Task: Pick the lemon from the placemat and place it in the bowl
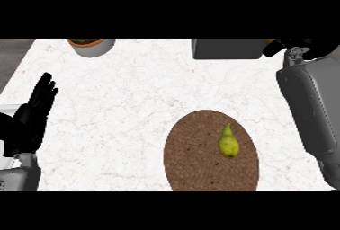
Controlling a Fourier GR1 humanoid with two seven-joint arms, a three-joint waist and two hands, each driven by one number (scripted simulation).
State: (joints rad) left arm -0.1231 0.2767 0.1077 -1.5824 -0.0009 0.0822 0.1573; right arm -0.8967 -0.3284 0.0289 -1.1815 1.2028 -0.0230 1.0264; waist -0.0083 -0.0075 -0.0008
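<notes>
Lying on the brown placemat [199,157] by the counter's [133,90] near edge: pear [228,143] | resting open, holding nothing, at left edge: left hand [30,119] | reaching over bowl [229,48] at far edge, fingers unclear: right hand [289,46]

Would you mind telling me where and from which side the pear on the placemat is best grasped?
Probably around its wide, rounded lower body, not the tapered tip. The pear lies flat on the brown placemat, long axis running roughly up and down the view, pointed end away from the robot. Coming from above, fingers closing across its left and right flanks, looks best; nothing crowds it.
</notes>
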